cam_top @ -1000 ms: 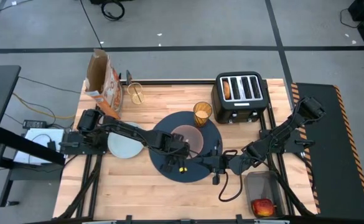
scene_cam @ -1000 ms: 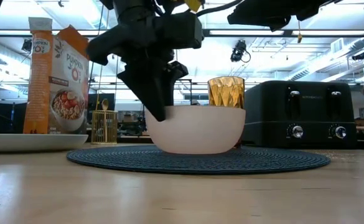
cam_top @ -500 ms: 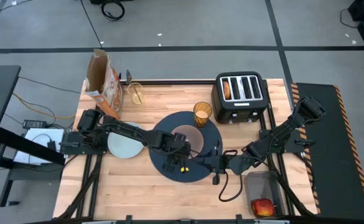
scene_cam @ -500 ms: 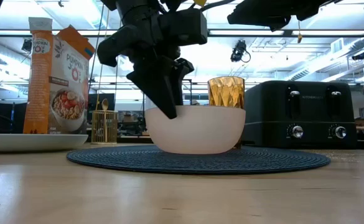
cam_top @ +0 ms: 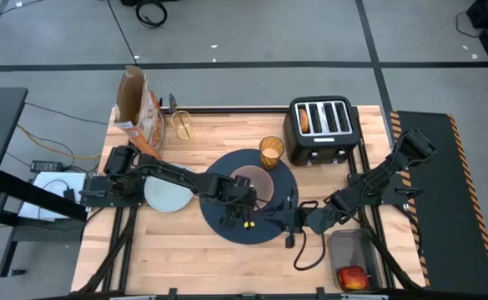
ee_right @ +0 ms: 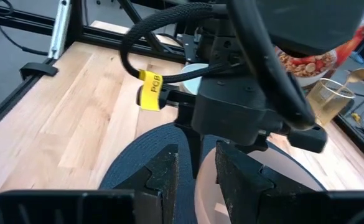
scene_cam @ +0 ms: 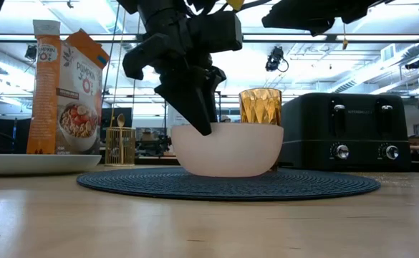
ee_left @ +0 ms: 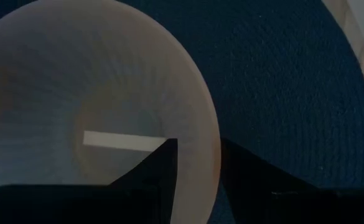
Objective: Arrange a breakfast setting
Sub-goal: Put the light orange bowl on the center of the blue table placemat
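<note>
One pink bowl (scene_cam: 227,150) sits at the middle of a round dark-blue mat (cam_top: 235,229) on the counter (cam_top: 185,250), its rim pinched between the left gripper (scene_cam: 203,127) fingers. Since a second ago, gripper and bowl have shifted slightly right. Only the left wrist view shows one finger (ee_left: 150,180) inside the rim; the right gripper (cam_top: 287,218) hovers alongside, narrowly parted.
</note>
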{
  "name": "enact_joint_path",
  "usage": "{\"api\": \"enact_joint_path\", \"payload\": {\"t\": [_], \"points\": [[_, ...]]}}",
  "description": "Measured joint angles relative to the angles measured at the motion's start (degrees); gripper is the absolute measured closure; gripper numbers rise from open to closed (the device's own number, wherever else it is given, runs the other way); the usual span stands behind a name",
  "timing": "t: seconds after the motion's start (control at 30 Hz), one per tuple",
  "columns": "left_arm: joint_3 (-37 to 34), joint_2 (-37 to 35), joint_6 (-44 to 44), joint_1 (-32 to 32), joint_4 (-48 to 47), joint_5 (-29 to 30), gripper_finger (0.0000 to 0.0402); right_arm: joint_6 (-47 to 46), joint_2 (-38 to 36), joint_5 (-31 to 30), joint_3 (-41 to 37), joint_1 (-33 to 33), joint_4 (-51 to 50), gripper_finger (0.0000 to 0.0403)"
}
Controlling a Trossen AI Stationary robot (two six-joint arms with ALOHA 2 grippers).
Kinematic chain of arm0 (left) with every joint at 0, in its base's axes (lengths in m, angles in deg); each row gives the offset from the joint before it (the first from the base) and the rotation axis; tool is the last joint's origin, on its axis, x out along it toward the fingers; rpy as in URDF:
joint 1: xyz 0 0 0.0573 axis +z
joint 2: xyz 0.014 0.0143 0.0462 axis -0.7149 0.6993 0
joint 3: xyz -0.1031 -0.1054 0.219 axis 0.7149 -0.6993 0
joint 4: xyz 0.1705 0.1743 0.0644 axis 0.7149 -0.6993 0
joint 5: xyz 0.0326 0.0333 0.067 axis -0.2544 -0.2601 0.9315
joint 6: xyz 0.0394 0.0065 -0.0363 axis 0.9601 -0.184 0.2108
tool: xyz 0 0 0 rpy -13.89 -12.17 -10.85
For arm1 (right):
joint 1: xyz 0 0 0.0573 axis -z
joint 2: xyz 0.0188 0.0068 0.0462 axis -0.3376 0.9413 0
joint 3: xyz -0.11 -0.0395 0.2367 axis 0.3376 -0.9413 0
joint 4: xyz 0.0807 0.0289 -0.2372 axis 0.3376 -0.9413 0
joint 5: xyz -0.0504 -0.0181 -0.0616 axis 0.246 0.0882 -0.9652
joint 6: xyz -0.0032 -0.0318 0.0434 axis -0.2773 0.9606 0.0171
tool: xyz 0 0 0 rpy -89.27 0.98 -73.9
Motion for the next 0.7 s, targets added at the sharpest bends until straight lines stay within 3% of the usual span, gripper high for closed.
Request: {"api": "enact_joint_path", "payload": {"t": [0.7], "points": [[0.0, -0.1, -0.7, -0.4, -3.3, -0.3, 0.0279, 0.0, 0.0, 0.3, 0.0, 0.0, 0.0, 0.0286]]}}
